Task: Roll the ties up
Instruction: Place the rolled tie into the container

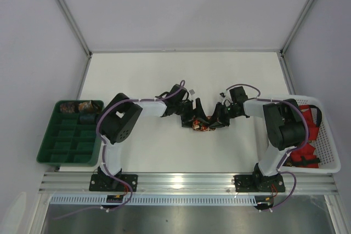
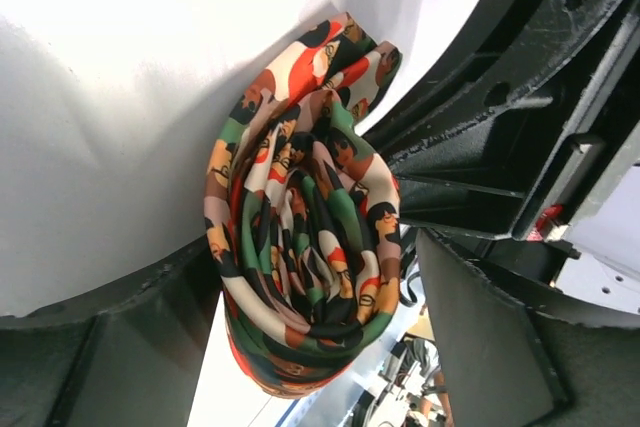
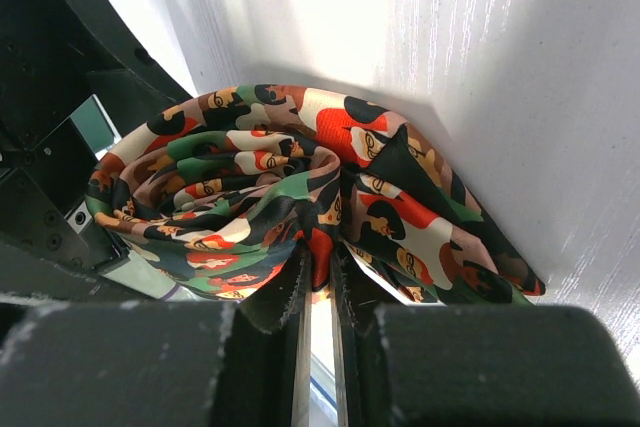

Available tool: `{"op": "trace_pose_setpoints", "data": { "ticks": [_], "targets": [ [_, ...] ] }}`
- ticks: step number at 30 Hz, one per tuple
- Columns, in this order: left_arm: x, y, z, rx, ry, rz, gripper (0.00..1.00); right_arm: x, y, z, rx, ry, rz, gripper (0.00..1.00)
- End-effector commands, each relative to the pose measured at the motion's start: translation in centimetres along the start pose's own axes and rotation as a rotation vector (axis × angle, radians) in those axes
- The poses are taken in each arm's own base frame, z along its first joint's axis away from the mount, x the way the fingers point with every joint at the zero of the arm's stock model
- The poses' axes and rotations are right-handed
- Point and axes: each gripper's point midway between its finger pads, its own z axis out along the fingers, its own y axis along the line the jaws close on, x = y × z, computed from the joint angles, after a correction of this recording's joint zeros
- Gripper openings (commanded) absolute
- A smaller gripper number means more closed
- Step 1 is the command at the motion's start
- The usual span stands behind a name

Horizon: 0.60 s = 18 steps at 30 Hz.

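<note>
Two arms reach inward and meet over the middle of the white table (image 1: 181, 75). Between their tips lies the tie (image 2: 300, 247), in the near half of the tabletop and about midway between left and right. It is wound into a loose spiral with its coils facing the left wrist camera. The cloth has a busy print of red, green, cream, tan and black patches, and no lettering on it can be made out.

The left gripper (image 2: 320, 267) stands wide, with the roll between its fingers (image 2: 120, 337). The left finger's edge touches the coil. Whether the pair actually clamps the coil I cannot tell.

The right gripper (image 3: 320, 267) is nearly closed. Its fingers (image 3: 275, 297) leave only a slit, and a fold of the cloth is pinched at their tips. A flap of the tie spreads to the right against the table.

At the left edge sits a green tray (image 1: 46, 146) divided into compartments. The finished rolls (image 1: 77, 106) lie in its two far rows. At the right edge stands a white basket (image 1: 329, 146) with red and black fabric (image 1: 310, 127) lying in it.
</note>
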Motion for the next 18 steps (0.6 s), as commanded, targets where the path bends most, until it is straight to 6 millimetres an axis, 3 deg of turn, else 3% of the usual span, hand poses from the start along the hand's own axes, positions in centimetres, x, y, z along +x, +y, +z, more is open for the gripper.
{"op": "trace_pose_setpoints", "data": {
  "ticks": [1,5,7,14,18],
  "targets": [
    [-0.12,2.92,0.78,-0.122,-0.018,0.017,0.82,0.17,-3.21,0.68,0.130,-0.008,0.011,0.09],
    [-0.12,3.45,0.98,-0.137,-0.020,0.007,0.75,0.04,-2.90,0.63,0.122,-0.011,0.010,0.10],
    [-0.27,3.33,1.09,-0.125,-0.026,0.002,0.64,-0.11,-2.83,0.55,0.119,-0.016,0.013,0.10],
    [-0.41,3.52,1.35,-0.138,-0.029,0.000,0.57,-0.02,-2.75,0.55,0.117,-0.012,0.014,0.11],
    [-0.31,3.72,1.57,-0.145,-0.018,-0.002,0.37,-0.12,-2.56,0.38,0.119,-0.015,0.013,0.13]
  ]
}}
